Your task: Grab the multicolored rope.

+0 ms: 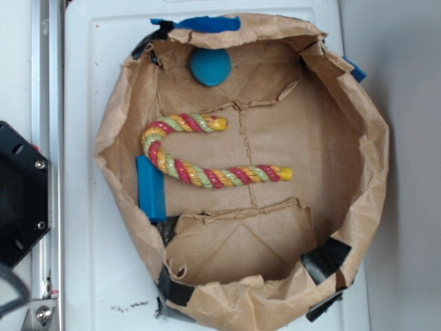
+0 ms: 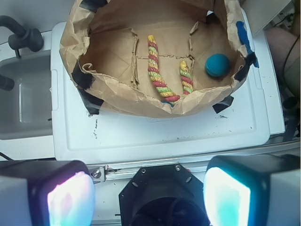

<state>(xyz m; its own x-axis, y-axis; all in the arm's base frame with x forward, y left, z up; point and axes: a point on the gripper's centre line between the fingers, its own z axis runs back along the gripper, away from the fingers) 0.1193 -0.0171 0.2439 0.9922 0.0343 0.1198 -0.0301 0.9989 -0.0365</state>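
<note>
Tool (image 2: 148, 195) agape, fingers (image 2: 66, 195) wide apart

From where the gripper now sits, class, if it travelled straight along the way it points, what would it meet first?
Probably the bare white surface ahead of the open gripper, short of the paper bag holding the multicolored rope; depth is uncertain.

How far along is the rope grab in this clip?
Nothing looks done: the multicolored rope lies untouched inside the paper enclosure, beside the blue block. The gripper is open, back outside the paper wall, holding nothing. Approach, descent and grasp all remain.
</note>
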